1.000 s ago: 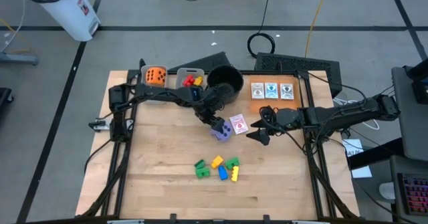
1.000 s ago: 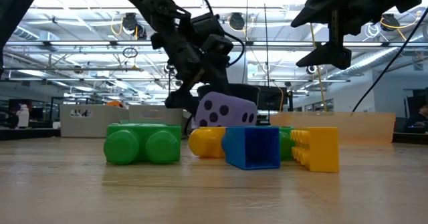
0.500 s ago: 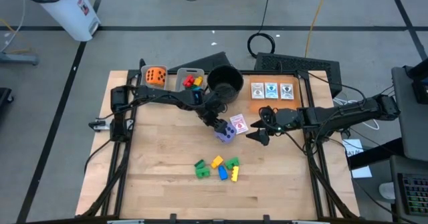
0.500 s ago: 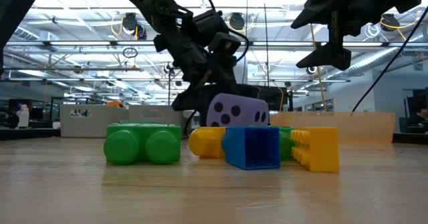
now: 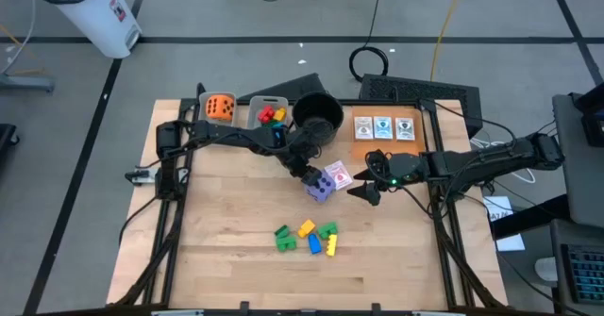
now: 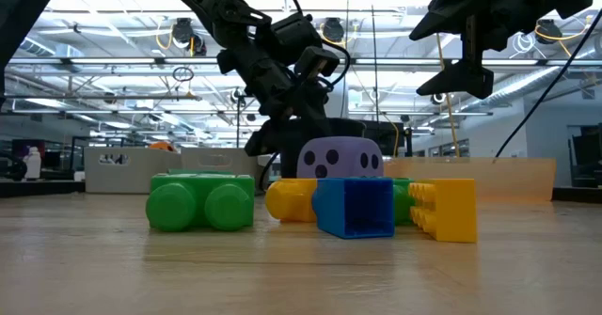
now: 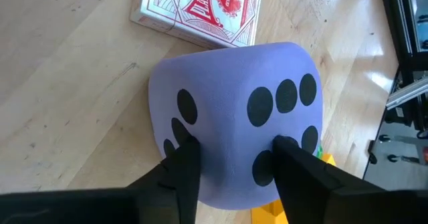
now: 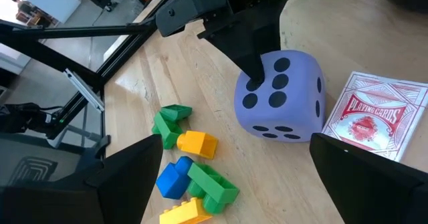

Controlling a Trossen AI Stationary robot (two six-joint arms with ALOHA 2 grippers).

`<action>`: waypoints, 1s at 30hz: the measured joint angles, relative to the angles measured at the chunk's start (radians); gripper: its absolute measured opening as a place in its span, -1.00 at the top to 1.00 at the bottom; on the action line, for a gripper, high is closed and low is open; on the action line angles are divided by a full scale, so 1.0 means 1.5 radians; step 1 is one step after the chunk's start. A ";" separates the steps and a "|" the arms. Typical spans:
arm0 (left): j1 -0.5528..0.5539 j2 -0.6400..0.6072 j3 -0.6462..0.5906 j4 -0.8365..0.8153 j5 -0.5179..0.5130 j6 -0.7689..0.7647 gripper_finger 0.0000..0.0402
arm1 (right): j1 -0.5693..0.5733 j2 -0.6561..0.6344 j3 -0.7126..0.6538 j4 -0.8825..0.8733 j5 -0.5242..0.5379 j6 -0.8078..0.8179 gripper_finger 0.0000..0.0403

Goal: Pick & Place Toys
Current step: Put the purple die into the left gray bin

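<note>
A purple die point(image 5: 321, 184) with black pips sits near the table's middle, beside a red playing-card pack point(image 5: 337, 174). My left gripper point(image 5: 310, 174) reaches in from the far left and is part open, its fingertips against the die point(image 7: 234, 110). My right gripper point(image 5: 363, 191) hangs open above the table, just right of the pack, with nothing between its fingers point(image 8: 134, 170). Green, yellow and blue blocks point(image 5: 307, 238) lie in a cluster nearer the front edge. An orange die point(image 5: 220, 107) sits in a bin at the far left. My left gripper touches the purple die with its two fingers point(image 7: 184, 154), which press on two neighbouring pip faces point(image 7: 267, 164) on either side of one edge. The fingers slant down onto it from the table's far left. In the right wrist view the die point(image 8: 281, 97) seems to rest on the table.
A grey bin point(image 5: 269, 113) with red and yellow blocks and a round black pot point(image 5: 318, 116) stand along the far edge. Three picture cards point(image 5: 382, 127) lie at the far right. Bare wood stretches across the left and front of the table.
My left gripper's fingers have closed in on the purple die and now touch it. The die has shifted a little toward the table's right and turned from tilted to more upright. My right gripper has kept still.
</note>
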 joint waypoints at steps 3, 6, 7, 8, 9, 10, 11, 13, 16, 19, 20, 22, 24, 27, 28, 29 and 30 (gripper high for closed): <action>0.000 0.000 0.000 -0.001 0.000 0.001 0.22 | 0.000 0.000 0.000 0.000 0.000 0.000 -0.86; 0.001 0.000 0.000 -0.001 -0.001 0.001 0.23 | 0.000 0.000 0.000 0.000 0.000 0.000 -0.86; 0.001 0.000 0.000 -0.001 -0.004 0.001 0.23 | 0.000 0.000 0.000 0.000 0.000 0.000 -0.86; 0.000 0.000 0.000 -0.001 -0.006 0.001 0.23 | 0.000 0.000 0.000 0.000 0.000 0.000 -0.86; 0.000 0.000 0.000 -0.001 -0.007 0.002 0.23 | 0.000 0.000 0.000 0.000 0.000 0.000 -0.86; 0.000 0.000 0.000 0.000 -0.007 0.003 0.23 | 0.000 0.000 0.000 0.000 0.000 0.000 -0.86; 0.001 0.000 0.000 0.000 -0.006 0.006 0.23 | 0.000 0.000 0.000 0.000 0.000 0.000 -0.86; 0.003 0.000 0.000 -0.001 -0.005 0.010 0.23 | 0.000 0.000 0.000 0.000 0.000 0.000 -0.86; 0.007 -0.004 -0.001 -0.003 0.003 0.012 0.23 | 0.000 0.000 0.000 0.000 0.000 0.000 -0.86; 0.010 -0.009 -0.001 -0.006 0.003 0.018 0.24 | 0.000 0.000 0.000 0.000 0.000 0.000 -0.86; 0.011 -0.010 -0.002 -0.006 0.003 0.020 0.24 | 0.000 0.000 0.000 0.000 0.000 0.000 -0.86; 0.015 -0.011 -0.001 -0.007 0.004 0.022 0.24 | 0.000 0.000 0.000 0.000 0.000 0.000 -0.86; 0.016 -0.011 -0.001 -0.009 0.006 0.022 0.24 | 0.000 0.000 0.000 0.000 0.000 0.000 -0.86; 0.016 -0.011 -0.001 -0.009 0.007 0.022 0.24 | 0.000 0.000 0.000 0.000 0.000 0.000 -0.86; 0.016 -0.011 0.000 -0.009 0.008 0.023 0.24 | 0.000 0.000 0.000 0.000 0.000 0.000 -0.86; 0.016 -0.012 0.000 -0.009 0.008 0.027 0.24 | 0.000 0.000 0.000 0.000 0.000 0.000 -0.86; 0.016 -0.014 0.000 -0.012 0.008 0.028 0.24 | 0.000 0.000 0.000 0.000 0.000 0.000 -0.86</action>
